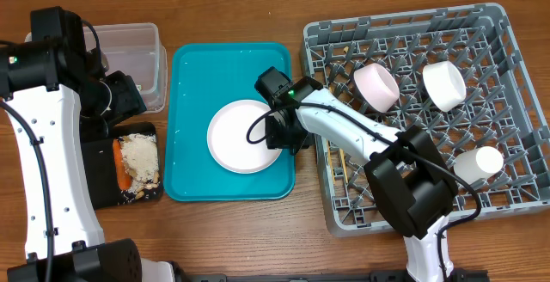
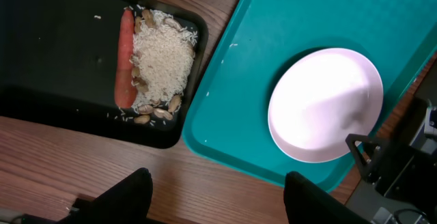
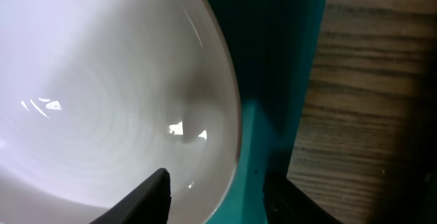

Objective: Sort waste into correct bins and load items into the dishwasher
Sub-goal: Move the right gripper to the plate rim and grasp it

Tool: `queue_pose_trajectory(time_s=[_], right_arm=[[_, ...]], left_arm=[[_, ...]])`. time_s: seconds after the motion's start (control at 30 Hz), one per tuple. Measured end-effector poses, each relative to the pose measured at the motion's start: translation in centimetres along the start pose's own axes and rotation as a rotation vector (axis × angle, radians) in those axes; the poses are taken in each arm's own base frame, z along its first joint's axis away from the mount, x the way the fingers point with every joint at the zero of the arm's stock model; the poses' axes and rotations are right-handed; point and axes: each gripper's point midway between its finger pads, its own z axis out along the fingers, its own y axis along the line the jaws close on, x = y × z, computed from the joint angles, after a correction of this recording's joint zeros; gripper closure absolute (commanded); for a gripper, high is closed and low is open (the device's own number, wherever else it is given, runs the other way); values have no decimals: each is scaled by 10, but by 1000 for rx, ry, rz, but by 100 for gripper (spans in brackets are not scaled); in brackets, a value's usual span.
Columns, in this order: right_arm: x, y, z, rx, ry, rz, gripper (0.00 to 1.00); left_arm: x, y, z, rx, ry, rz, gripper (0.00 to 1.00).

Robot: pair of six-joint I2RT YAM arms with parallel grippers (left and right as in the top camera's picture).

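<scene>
Wood-grain tabletop (image 1: 249, 239) fills the background, and a large teal plastic serving tray (image 1: 225, 71) lies at its middle with a round white plate (image 1: 243, 136) on it, toward the tray's right wall. The right gripper (image 3: 217, 195) is at the plate's right edge. In the right wrist view its jaws stand part-way open astride the rim, one fingertip (image 3: 151, 191) over the white surface and the other outside it by the teal wall. That view cuts off most of the plate, and I cannot tell whether either pad touches it. The left gripper (image 2: 217, 198) hangs high above the table by the tray's left side, its jaws wide apart and holding nothing; only its dark tips show. Left of the teal tray, a shallow black rectangular tray (image 2: 54, 53) holds a small orange carrot (image 2: 124, 59) lying against a whitish grainy heap (image 2: 164, 59), with tan peanut-shell scraps (image 2: 158, 112) around its edge. A clear rectangular plastic tub (image 1: 144, 34) sits behind it, its left part hidden by the left arm (image 1: 47, 119) and its contents too hazy to make out. On the right, the large square grey plastic dish rack (image 1: 404, 18) carries a pale-pink bowl (image 1: 376, 87), a white bowl (image 1: 443, 85) and a small white cup (image 1: 478, 163), all tipped on their sides. The right arm (image 1: 352, 127) covers much of the rack's near-left part.
</scene>
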Motion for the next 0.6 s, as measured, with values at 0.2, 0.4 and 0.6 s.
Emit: queue_pose_trajectory(time_s=[0.2,0.4,0.6], right_arm=[[2,-1,0,5,7,25,57],[3,-1,0,6,9,50,57],[7,3,1,8,13,50,57]], left_arm=[[0,0,0,-3,0,0,35],[1,-1,0,-2,1,7,34],[1,-1,0,-2,0,7,34]])
